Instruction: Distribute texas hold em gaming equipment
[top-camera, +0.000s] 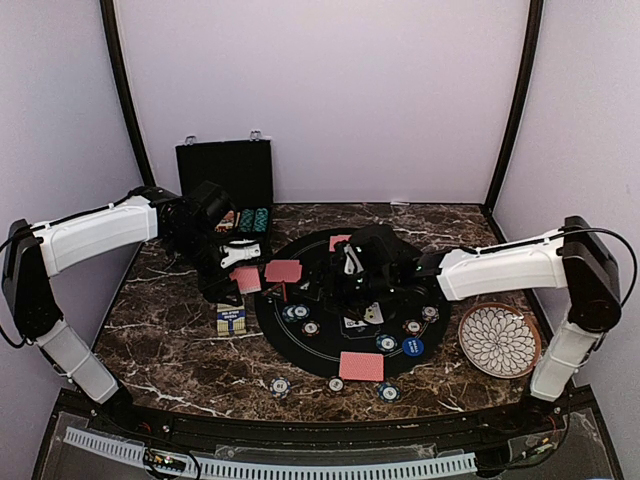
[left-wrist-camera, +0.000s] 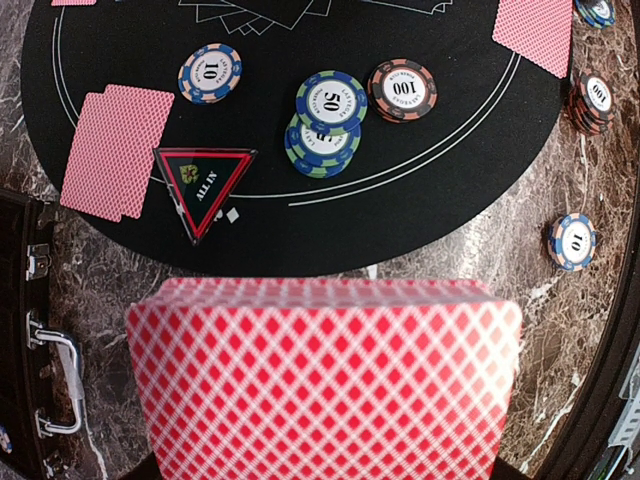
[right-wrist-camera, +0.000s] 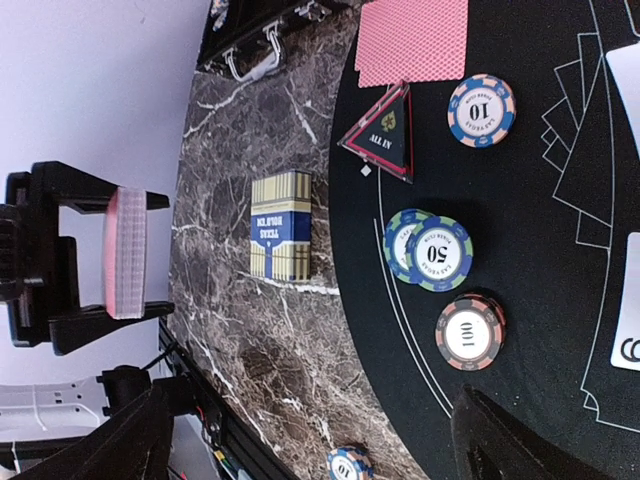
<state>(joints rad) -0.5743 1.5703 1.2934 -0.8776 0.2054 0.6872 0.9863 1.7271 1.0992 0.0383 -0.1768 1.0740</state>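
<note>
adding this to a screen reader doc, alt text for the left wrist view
A deck of red-backed cards fills the foreground. Beyond it, a black mat holds a red triangle token, striped chips and face-down cards.

Your top camera looks down from behind the arm bases across the whole table (top-camera: 180, 350). Both wrist cameras hang close, the left one near the left edge of the black mat (left-wrist-camera: 400, 230) and the right one over its middle, sharing the triangle token (left-wrist-camera: 205, 190) and 50 chips (left-wrist-camera: 330, 105).
</note>
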